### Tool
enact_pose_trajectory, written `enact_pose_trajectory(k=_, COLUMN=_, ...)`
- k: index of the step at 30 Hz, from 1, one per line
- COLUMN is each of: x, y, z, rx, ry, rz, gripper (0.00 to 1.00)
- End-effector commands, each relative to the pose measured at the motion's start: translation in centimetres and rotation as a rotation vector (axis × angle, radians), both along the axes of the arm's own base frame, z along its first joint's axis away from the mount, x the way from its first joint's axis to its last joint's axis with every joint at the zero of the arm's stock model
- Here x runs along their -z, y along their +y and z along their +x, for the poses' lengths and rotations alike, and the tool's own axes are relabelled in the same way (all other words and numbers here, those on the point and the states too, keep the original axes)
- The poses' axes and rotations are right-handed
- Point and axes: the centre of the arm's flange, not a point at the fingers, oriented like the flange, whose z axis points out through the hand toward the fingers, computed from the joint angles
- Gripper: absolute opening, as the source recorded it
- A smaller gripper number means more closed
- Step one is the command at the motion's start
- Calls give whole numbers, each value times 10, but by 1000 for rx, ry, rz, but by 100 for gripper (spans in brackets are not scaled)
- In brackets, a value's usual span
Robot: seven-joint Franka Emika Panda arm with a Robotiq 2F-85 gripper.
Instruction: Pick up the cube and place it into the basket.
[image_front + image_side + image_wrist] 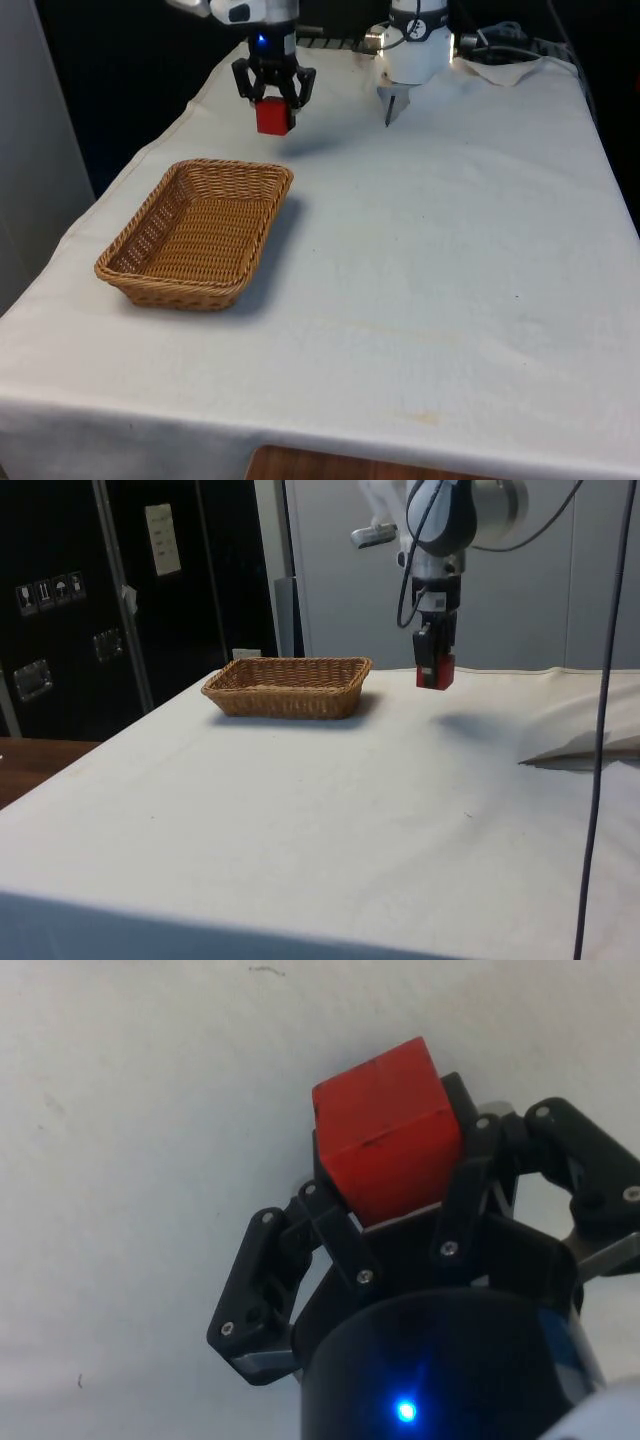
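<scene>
1. my gripper [273, 103] is clamped on the red cube [272, 116], held in the air beyond the basket [140, 235].
2. i judge the cube light, rigid and smooth; the flat opposite faces suit the grip.

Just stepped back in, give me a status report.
Claw shut on red cube, raised above the cloth. Basket empty. Path clear.
</scene>
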Motion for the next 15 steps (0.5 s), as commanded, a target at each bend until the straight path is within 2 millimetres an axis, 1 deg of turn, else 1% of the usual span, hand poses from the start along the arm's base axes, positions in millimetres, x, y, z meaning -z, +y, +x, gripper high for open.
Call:
enact_pose_trajectory(k=1, x=-5, y=-5, z=2, rx=-4, ry=11, rz=-4, gripper=1)
enact_pose_trajectory(k=9, x=-22, y=-9, z=4, rx=-25, ry=12, rz=17, gripper=1)
enact_pose_trajectory(k=10, x=-21, y=-5, z=4, rx=-26, ry=-1, rz=25, gripper=1)
enact_pose_trajectory(k=11, x=-24, y=-8, z=5, rx=-30, ry=14, rz=19, gripper=1)
enact_pose_trajectory(k=15, x=-32, y=-9, z=6, rx=-40, ry=16, rz=27, gripper=1)
